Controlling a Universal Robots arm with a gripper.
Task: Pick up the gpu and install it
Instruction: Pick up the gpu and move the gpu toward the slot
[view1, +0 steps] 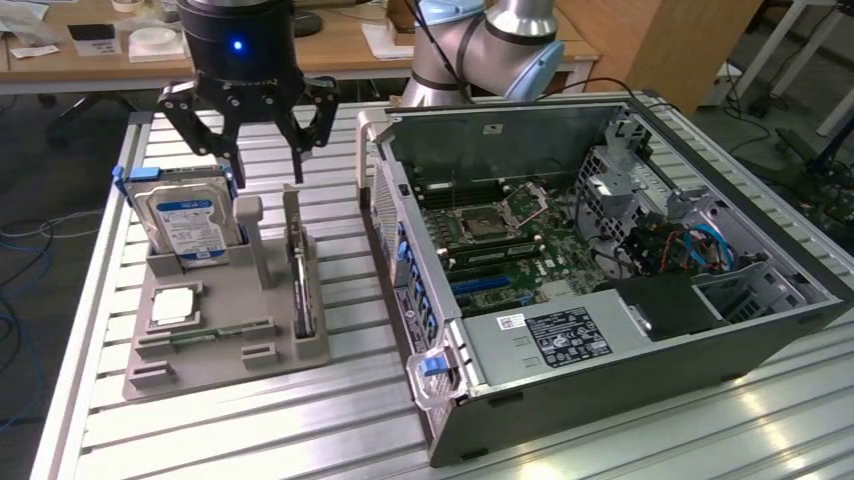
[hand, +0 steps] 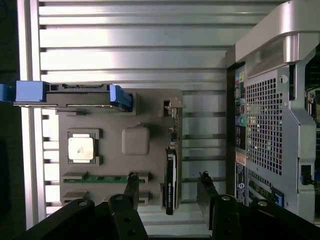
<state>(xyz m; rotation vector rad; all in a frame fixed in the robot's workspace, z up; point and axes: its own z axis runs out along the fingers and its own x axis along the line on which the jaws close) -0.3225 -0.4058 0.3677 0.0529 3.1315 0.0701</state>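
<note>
Aluminium slats form the desk (view1: 240, 430), and a wooden table (view1: 347, 45) stands behind it. In the exterior view, a grey fixture (view1: 220, 345) on the desk holds the hard drive (view1: 187, 225) upright. The gpu (view1: 304, 295) stands on its edge in a slot on the fixture's side nearest the open computer case (view1: 534, 130). The end effector (view1: 262, 182) hangs above the fixture with its fingers spread wide and nothing between them. It is clear of the card.

In the wrist view the gpu (hand: 171, 172) appears edge-on as a thin dark strip with its pale bracket (hand: 174, 107) at one end. The two fingers (hand: 132, 182) line up on either side of it. I judge that the danger lies in the narrow margins: one finger would come down close to the memory stick (hand: 102, 178) and the fixture's ribs, so a small offset could strike them. Such a thin card may also tilt in the grasp and then catch in its slot.
</note>
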